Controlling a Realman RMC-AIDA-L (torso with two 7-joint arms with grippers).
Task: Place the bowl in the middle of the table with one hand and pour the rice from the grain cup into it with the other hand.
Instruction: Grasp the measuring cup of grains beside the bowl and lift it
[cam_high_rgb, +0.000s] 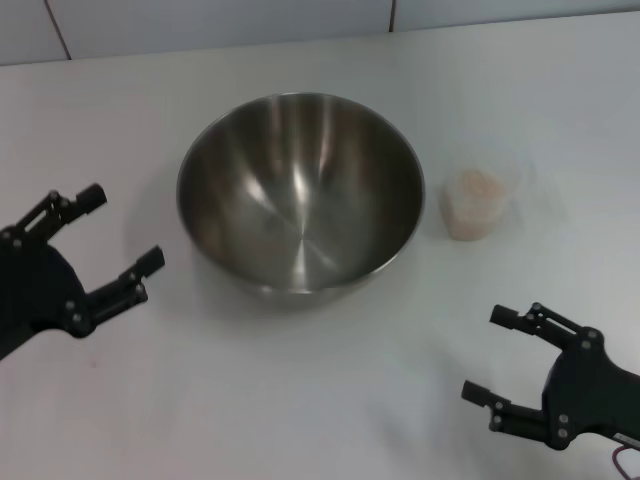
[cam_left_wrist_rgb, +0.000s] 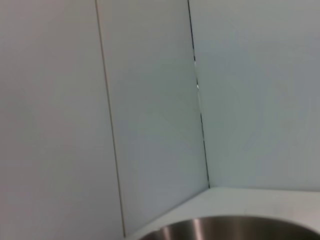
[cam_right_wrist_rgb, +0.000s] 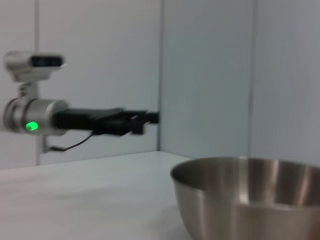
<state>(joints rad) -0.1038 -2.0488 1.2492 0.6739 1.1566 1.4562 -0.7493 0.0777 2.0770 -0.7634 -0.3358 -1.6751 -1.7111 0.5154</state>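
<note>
The steel bowl stands upright on the white table, near its middle, and looks empty. Its rim shows in the left wrist view and its side in the right wrist view. The clear grain cup stands upright just right of the bowl, holding pale pinkish rice. My left gripper is open and empty, left of the bowl and apart from it. My right gripper is open and empty at the front right, well short of the cup. The left arm also shows in the right wrist view.
White wall panels stand along the table's far edge. Bare tabletop lies in front of the bowl between the two grippers.
</note>
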